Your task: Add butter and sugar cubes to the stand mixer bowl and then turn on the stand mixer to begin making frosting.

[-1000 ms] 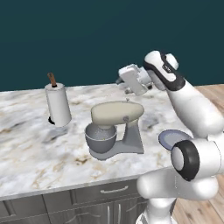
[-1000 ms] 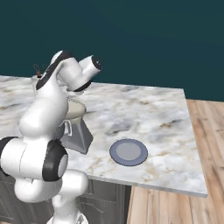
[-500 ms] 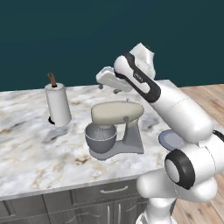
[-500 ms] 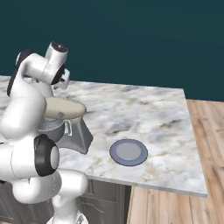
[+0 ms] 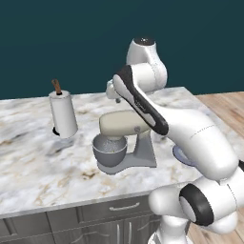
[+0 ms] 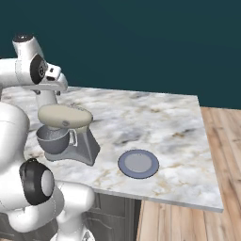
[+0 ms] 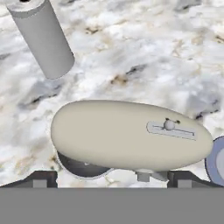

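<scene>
The stand mixer (image 5: 127, 136) stands on the marble counter, its beige head (image 7: 131, 135) over the grey stand mixer bowl (image 5: 109, 151). In the hand view a sliver of the bowl (image 7: 81, 167) shows under the head, and a small slider knob (image 7: 169, 125) sits on top of the head. My gripper (image 7: 112, 179) hovers above the mixer head, open, with nothing between its widely spread fingertips. From the right base view the gripper (image 6: 47, 102) hangs just behind and above the head (image 6: 63, 116). The butter and sugar cubes are out of view.
A white paper-towel roll (image 5: 63, 114) with a brown stick stands left of the mixer. A round blue-grey plate (image 6: 138, 163) lies right of the mixer near the counter's front edge. The counter (image 6: 160, 122) ends at the right over a wood floor.
The arm has swung to the left, carrying the hand from right of the mixer to above its head. The jaws stayed open. Mixer, plate and roll have not moved.
</scene>
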